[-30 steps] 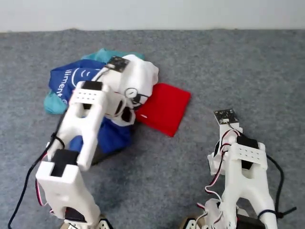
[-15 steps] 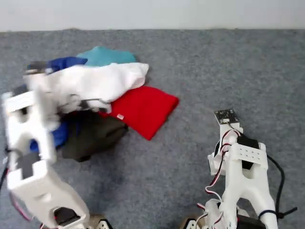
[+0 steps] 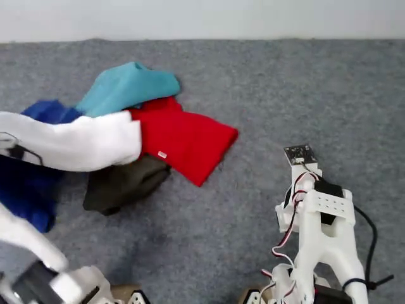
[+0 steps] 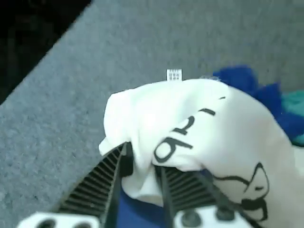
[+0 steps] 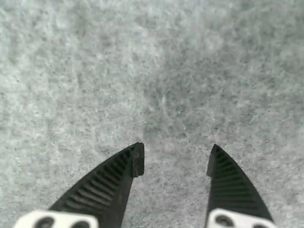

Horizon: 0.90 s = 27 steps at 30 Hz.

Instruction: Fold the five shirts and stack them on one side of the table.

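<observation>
Five shirts lie in a loose heap on the left half of the grey table (image 3: 285,82) in the high view. The white shirt (image 3: 76,142) is pulled out long across the middle left of the frame; it runs from the left edge to the red shirt (image 3: 190,142) and covers a bit of that shirt's side. The red shirt sits just left of the centre; the teal shirt (image 3: 130,85) is in the upper left and touches the red one. The dark shirt (image 3: 120,183) lies below the white one, partly tucked under the white and the red; the blue shirt (image 3: 28,183) is at the left edge, with the white one across it.

In the left wrist view, the left gripper (image 4: 142,159) is pinched tight on a bunched bit of the white shirt (image 4: 204,128) — the cloth bulges out between its two black fingers; black marks show on the cloth, and the blue shirt (image 4: 242,78) peeks out behind it. The left arm (image 3: 31,244) is a white blur in the lower left corner of the high view.

The right arm (image 3: 319,215) stands in the lower right of the high view, well apart from the shirts; its right gripper (image 5: 175,161) has its fingers partly open over bare grey table — nothing is between them.
</observation>
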Available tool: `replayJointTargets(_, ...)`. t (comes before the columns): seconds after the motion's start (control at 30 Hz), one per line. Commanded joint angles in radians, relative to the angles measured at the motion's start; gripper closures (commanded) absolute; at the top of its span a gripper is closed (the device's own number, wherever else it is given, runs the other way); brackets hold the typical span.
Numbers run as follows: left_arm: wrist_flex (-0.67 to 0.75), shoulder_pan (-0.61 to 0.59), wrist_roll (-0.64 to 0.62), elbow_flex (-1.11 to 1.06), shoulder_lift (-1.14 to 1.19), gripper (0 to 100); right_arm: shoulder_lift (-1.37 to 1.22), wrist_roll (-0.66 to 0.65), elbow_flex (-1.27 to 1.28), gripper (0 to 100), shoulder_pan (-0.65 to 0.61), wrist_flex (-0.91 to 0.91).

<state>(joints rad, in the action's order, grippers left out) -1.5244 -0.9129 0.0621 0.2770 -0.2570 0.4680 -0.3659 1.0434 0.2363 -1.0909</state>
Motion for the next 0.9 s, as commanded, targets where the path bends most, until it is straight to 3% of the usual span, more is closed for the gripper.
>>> replayJointTargets(0.0,0.051,0.052,-0.071,0.01,-0.175,99,0.005,0.011,-0.035,76.8,0.007,-0.008)
replayJointTargets(0.2,0.086,0.227,-0.074,-0.139,-0.284,98,0.005,0.011,-0.035,76.8,0.007,-0.013)
replayJointTargets(0.33,0.138,0.239,-0.069,-0.231,-0.272,97,0.005,0.011,-0.035,76.8,0.007,-0.018)
replayJointTargets(0.43,0.186,0.239,-0.072,-0.306,-0.235,91,0.005,0.011,-0.035,76.8,0.007,-0.019)
replayJointTargets(0.57,0.207,0.189,-0.075,-0.338,-0.172,85,0.005,0.011,-0.029,76.8,0.01,-0.019)
replayJointTargets(0.87,0.206,-0.02,-0.069,-0.335,-0.041,84,0.007,-0.023,0.014,76.8,0.007,-0.008)
